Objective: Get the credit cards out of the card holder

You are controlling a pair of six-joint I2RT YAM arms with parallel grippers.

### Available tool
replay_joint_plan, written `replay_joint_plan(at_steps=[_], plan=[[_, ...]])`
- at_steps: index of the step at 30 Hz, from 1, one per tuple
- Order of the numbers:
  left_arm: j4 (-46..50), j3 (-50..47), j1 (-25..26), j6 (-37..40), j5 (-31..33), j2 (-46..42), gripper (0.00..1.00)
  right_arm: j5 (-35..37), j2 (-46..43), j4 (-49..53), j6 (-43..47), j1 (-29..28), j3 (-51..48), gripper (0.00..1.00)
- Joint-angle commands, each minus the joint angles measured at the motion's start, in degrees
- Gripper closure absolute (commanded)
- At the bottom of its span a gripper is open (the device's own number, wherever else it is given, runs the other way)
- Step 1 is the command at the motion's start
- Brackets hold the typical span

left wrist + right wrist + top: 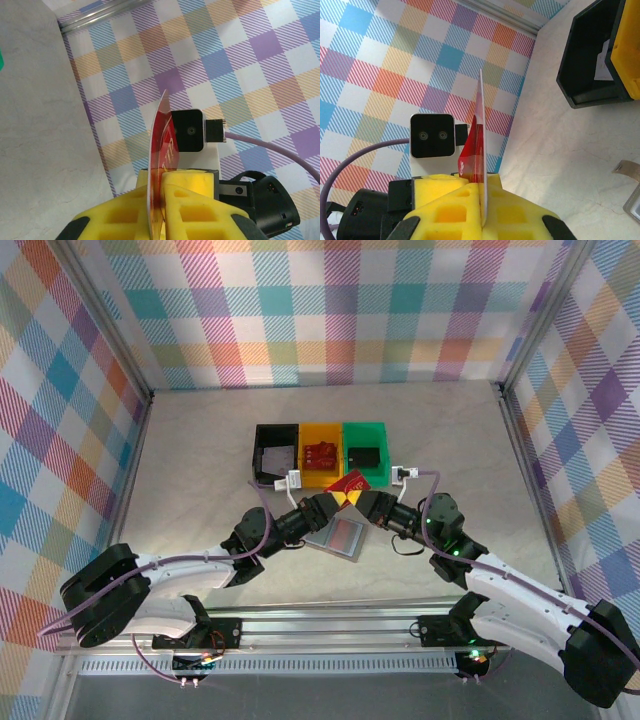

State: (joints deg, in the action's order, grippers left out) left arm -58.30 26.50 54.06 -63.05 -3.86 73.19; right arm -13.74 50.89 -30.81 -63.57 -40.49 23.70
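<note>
Worktop [200, 440]: pale and bare all round the card holder [338, 537]. A card dropped here would lie flat and be awkward to pinch up again.
Bins: black bin [260, 452], yellow bin [321, 427] and green bin [365, 426] stand in a row just beyond the card holder. They are close enough that a swing of either arm could clip a rim.
Left claw [335, 502]: above and just past the card holder's far edge, its yellow fingers [195, 210] pressed together on one end of the red credit card [349, 482].
Right claw [362, 502]: above and just past the card holder's far edge, likewise clamped on the other end of the same card. With both gripping, any pull by one arm before the other lets go could bow the thin plastic or snap it free.
Card holder: lies open and flat beneath the two claws, with nothing pinning it. Whether the grey-teal card sits in a pocket cannot be told.
Red credit card: out of the card holder, in the air just past its far edge. If both claws loosen together it would likely fall back onto the card holder or short of the bins.
</note>
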Motion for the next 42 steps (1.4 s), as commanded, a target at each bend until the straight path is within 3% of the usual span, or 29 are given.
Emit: replay_joint_plan(at_steps=[1, 3, 10, 15, 20, 24, 28, 42], plan=[[-1.89, -0.14, -0.79, 1.48, 0.31, -1.9, 0.97, -0.85, -0.52, 1.92, 1.34, -0.17, 1.25, 1.0], [0.31, 0.25, -1.06, 1.93, 0.07, -2.7, 1.0, -0.15, -1.26, 3.74, 1.58, -0.17, 1.35, 0.97], [17.9, 3.11, -4.47, 4.29, -3.45, -7.09, 1.0, 4.15, -7.6, 18.0, 8.62, 0.3, 3.86, 0.56], [38.99, 9.12, -9.36, 9.38, -8.28, -9.67, 1.0, 6.14, -11.14, 29.01, 14.03, 1.57, 6.65, 0.23], [60.51, 18.26, -15.73, 18.39, -13.58, -8.29, 1.0, 8.86, -14.38, 37.18, 18.44, 3.67, 7.7, 0.01], [78.39, 28.16, -20.4, 27.69, -14.5, -3.76, 1.0, 10.64, -16.0, 41.74, 21.26, 5.32, 8.0, 0.01], [86.26, 36.11, -24.52, 34.05, -18.88, 3.43, 1.0, 10.12, -15.75, 42.85, 22.38, 6.21, 7.5, 0.01], [93.03, 57.42, -27.86, 37.55, -20.1, 27.04, 1.0, 9.81, -16.77, 41.76, 25.07, 6.99, 3.7, 0.01]])
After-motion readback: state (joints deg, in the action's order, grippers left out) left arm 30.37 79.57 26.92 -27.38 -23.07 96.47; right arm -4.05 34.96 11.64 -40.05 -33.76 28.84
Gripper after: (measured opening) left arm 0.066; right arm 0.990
